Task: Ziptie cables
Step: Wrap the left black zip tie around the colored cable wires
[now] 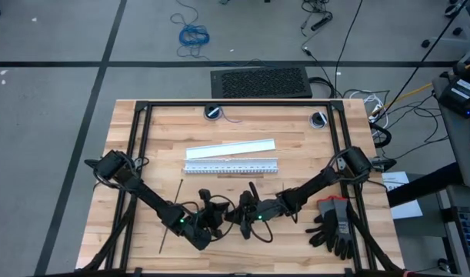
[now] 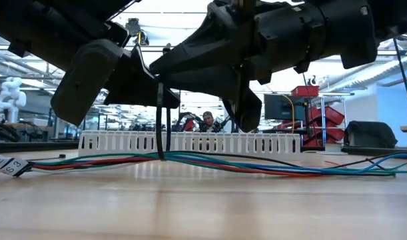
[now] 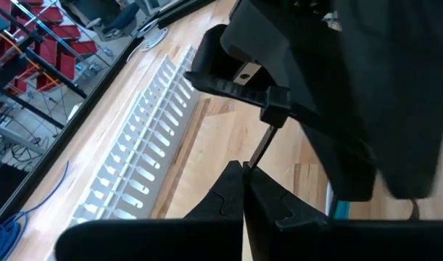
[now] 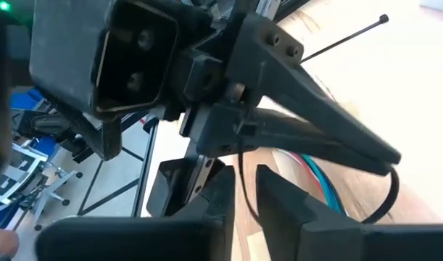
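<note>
Looping a ziptie (image 2: 164,127) around the cables (image 2: 190,162) at the near-centre of the table (image 1: 296,165), both grippers nose to nose above the bundle.

Handling: the ziptie is light, springy plastic, thin and slick, so it will twist out of a loose pinch. Best held near the tip or head, flat across the pads. The cables are limp thin wires and will splay if dragged, so the strap should be cinched without lifting.

Left gripper (image 3: 244,174): fingers clenched on the ziptie's thin end, which sticks out past the tips.

Right gripper (image 4: 243,181): fingers partly apart, the strap running down through the gap between them. Can't tell whether they pinch it.

Low view: the strap hangs vertical from the grippers to the bundle lying flat on the wood, in front of the white slotted strip (image 2: 190,142). A second ziptie (image 1: 171,215) lies loose by the left arm.
</note>
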